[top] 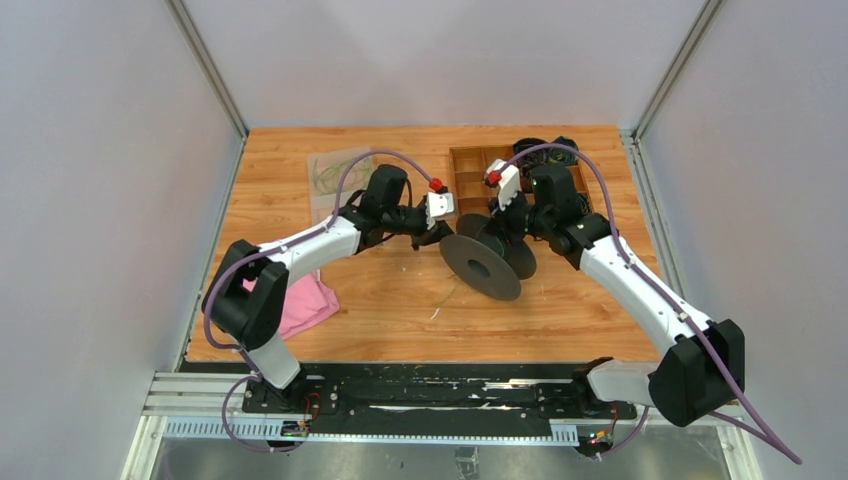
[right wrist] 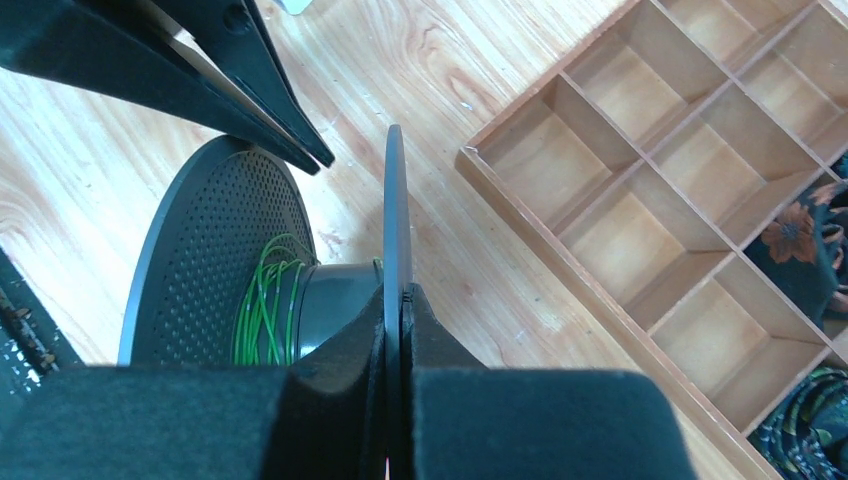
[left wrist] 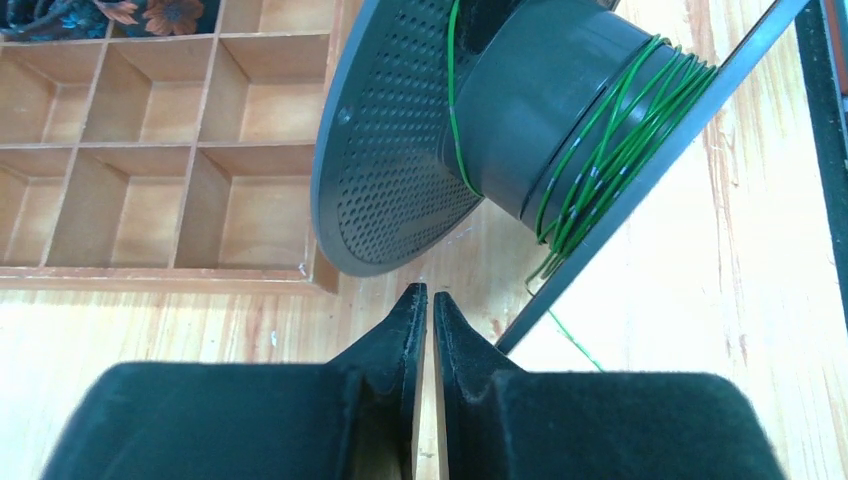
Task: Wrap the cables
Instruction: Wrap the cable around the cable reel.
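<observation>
A big black spool (top: 480, 262) stands on its edge at the table's middle. Thin green cable (left wrist: 600, 150) is wound in several turns round its hub, also seen in the right wrist view (right wrist: 262, 300). A loose end trails onto the wood (top: 447, 297). My right gripper (right wrist: 402, 292) is shut on the rim of the spool's far flange (right wrist: 394, 200); it also shows in the top view (top: 505, 222). My left gripper (left wrist: 430, 292) is shut just in front of the perforated flange (left wrist: 400, 150), with nothing visible between its tips. It shows in the top view (top: 445, 236).
A wooden compartment tray (top: 470, 170) lies behind the spool, with dark floral items (top: 545, 150) at its far right. A clear bag with green wire (top: 330, 175) lies at the back left. A pink cloth (top: 300, 305) lies under the left arm.
</observation>
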Controlling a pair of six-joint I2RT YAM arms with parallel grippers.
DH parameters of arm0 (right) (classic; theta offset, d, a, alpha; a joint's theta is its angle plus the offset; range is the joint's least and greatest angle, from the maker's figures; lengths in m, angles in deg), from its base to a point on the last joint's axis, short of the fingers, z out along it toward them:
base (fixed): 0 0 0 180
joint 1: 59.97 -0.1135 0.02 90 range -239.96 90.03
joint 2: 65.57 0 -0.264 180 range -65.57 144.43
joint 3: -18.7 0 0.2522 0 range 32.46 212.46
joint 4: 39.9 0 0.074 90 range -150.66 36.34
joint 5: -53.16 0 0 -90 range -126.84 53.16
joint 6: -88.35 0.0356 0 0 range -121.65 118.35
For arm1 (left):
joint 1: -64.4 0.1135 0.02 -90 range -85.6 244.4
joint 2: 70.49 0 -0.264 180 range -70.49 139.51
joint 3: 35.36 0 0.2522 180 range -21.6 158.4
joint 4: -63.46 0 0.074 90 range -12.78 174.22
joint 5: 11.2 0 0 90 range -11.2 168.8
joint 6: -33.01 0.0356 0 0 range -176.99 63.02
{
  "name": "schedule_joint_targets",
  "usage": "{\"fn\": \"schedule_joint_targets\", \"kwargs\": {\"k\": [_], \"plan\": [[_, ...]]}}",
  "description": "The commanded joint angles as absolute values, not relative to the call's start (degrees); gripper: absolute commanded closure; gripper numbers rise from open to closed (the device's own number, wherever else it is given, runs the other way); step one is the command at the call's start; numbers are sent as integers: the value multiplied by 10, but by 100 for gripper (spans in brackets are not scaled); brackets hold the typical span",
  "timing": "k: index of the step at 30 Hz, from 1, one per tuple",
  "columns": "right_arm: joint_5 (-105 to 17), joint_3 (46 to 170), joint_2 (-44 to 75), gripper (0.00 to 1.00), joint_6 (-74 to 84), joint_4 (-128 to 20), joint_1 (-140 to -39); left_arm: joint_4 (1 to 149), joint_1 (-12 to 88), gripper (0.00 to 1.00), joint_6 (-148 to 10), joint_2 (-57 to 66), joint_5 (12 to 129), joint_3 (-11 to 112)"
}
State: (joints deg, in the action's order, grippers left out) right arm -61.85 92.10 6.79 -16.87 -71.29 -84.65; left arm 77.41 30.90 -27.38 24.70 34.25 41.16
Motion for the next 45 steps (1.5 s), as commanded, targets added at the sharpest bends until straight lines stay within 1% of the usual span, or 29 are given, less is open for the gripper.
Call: {"fn": "schedule_joint_targets", "kwargs": {"k": [1, 6, 10, 14, 18, 23, 28, 33, 35, 37, 40, 42, 43, 45], "plan": [[-580, 940, 53, 99, -165, -668, -835, 785, 321, 88, -276, 243, 338, 435], [-606, 957, 56, 99, -132, -671, -817, 767, 362, 85, -324, 240, 350, 438], [-639, 971, 64, 99, -87, -671, -800, 737, 401, 79, -379, 230, 381, 418], [-648, 984, 67, 99, -51, -671, -793, 713, 423, 71, -390, 203, 364, 363], [-660, 1010, 75, 99, -15, -673, -785, 684, 424, 63, -416, 193, 335, 314], [-660, 1051, 88, 99, 26, -685, -776, 624, 419, 60, -468, 198, 309, 285], [-647, 1088, 96, 99, 39, -702, -776, 623, 402, 56, -466, 199, 282, 276], [-639, 1096, 98, 99, 40, -707, -776, 623, 384, 53, -468, 188, 294, 271], [-633, 1095, 97, 99, 42, -707, -775, 622, 383, 54, -474, 188, 296, 272], [-630, 1095, 96, 99, 44, -707, -775, 623, 380, 58, -480, 191, 296, 272], [-623, 1097, 95, 99, 54, -707, -775, 622, 369, 69, -482, 199, 305, 271], [-620, 1100, 97, 99, 61, -707, -776, 622, 362, 80, -485, 206, 311, 273], [-618, 1101, 97, 99, 66, -707, -775, 623, 359, 83, -488, 209, 315, 276], [-615, 1102, 100, 99, 73, -707, -776, 623, 355, 86, -496, 218, 316, 283]]}}
